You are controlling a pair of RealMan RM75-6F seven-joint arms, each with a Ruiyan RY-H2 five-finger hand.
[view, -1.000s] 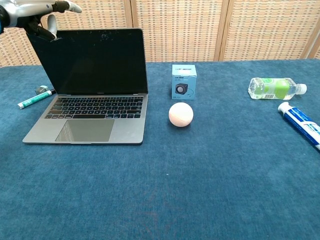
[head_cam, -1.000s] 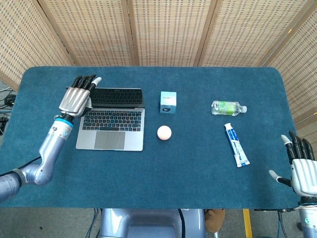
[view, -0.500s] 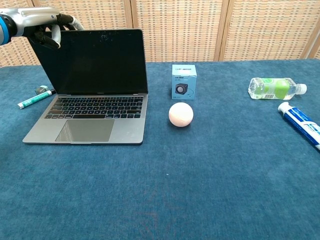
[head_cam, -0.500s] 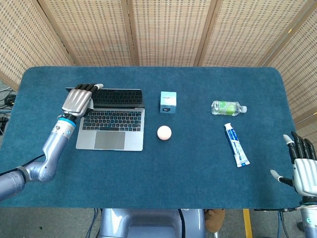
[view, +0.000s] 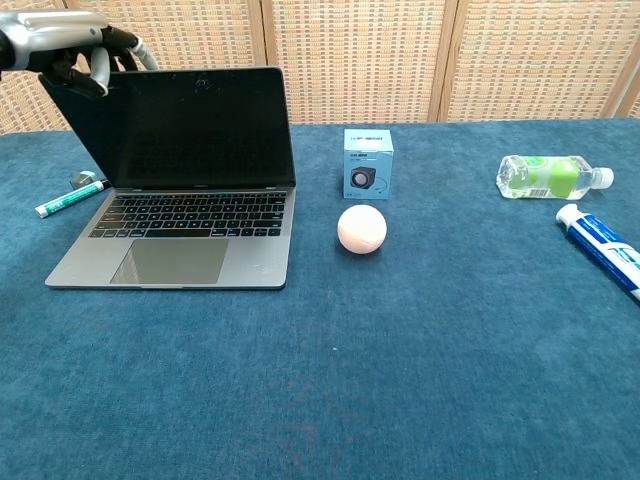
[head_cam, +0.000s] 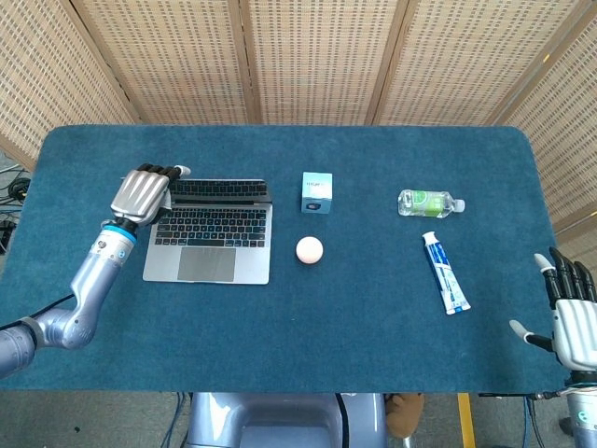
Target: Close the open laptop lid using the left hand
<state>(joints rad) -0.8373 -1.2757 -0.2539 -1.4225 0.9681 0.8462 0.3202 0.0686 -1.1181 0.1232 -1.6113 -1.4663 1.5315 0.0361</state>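
Note:
The grey laptop (head_cam: 210,245) stands open at the table's left, its dark lid (view: 190,125) leaning slightly forward over the keyboard. My left hand (head_cam: 140,194) is at the lid's top left corner. In the chest view the left hand (view: 70,45) has its fingers hooked over the top edge and its thumb in front of the screen, gripping that corner. My right hand (head_cam: 571,317) hangs off the table's near right corner, fingers spread, holding nothing.
A small blue box (head_cam: 317,192) and a pink ball (head_cam: 310,249) sit just right of the laptop. Farther right lie a green-labelled bottle (head_cam: 427,203) and a toothpaste tube (head_cam: 445,273). A marker (view: 72,195) lies left of the laptop.
My left hand's fingers have curled over the lid's top edge and drawn it forward; the lid now stands lower and more tilted toward the keyboard. The right hand has barely moved.

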